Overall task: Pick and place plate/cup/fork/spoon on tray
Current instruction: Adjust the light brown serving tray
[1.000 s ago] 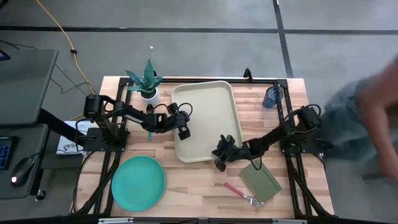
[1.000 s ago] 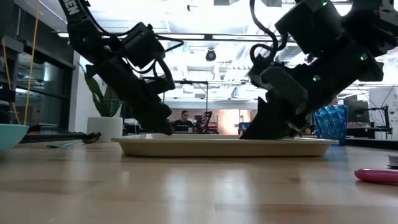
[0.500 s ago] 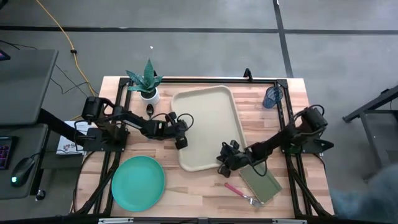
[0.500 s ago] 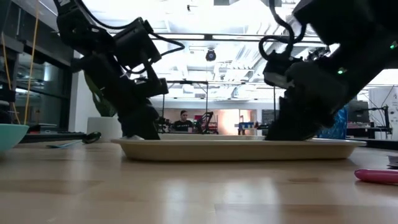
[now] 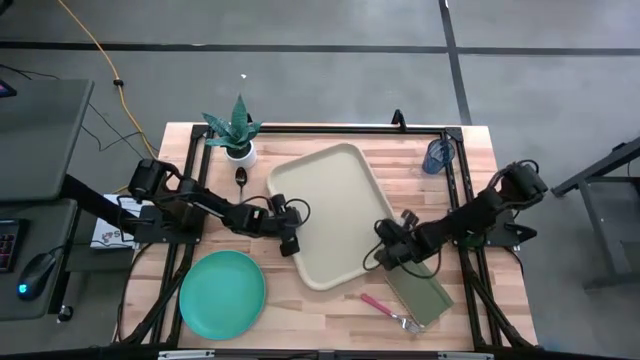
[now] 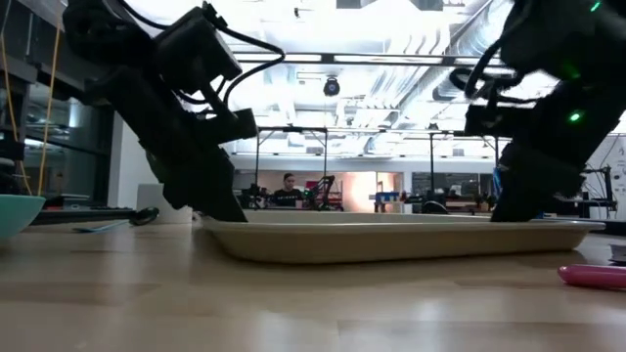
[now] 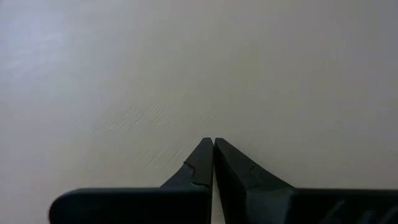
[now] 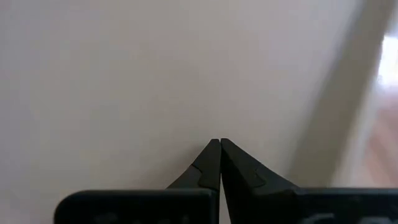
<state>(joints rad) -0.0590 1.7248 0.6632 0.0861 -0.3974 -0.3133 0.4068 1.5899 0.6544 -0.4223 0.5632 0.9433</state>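
Observation:
The beige tray [image 5: 330, 210] lies askew on the table's middle. My left gripper [image 5: 290, 243] is shut just inside the tray's left rim, and my right gripper [image 5: 383, 258] is shut just inside its right rim. The teal-green plate [image 5: 222, 293] lies at the near left. The blue cup [image 5: 437, 155] stands at the far right. The pink-handled fork [image 5: 385, 309] lies near the front edge. The spoon's dark bowl [image 5: 240, 177] shows beside the plant; my left arm covers its handle. My left gripper presses its shut fingertips [image 7: 205, 152] down on the tray's floor [image 7: 186, 93] by the left rim, slanting down from the table's left. The tray lies flat on the table. My right gripper presses its shut fingertips [image 8: 214, 152] on the tray's floor [image 8: 155, 81] by the right rim [image 8: 336, 124], slanting down from the right.
A white pot with a green plant [image 5: 238, 135] stands at the far left. An olive-green notebook [image 5: 420, 290] lies just near-right of the tray, beside the fork. Black frame rails run along the table's sides.
The tray has slid toward the table's near and right edges and turned anticlockwise as seen from above, its far end swinging left. My left gripper has gone toward the near edge and my right gripper toward the right edge, both staying shut on the tray.

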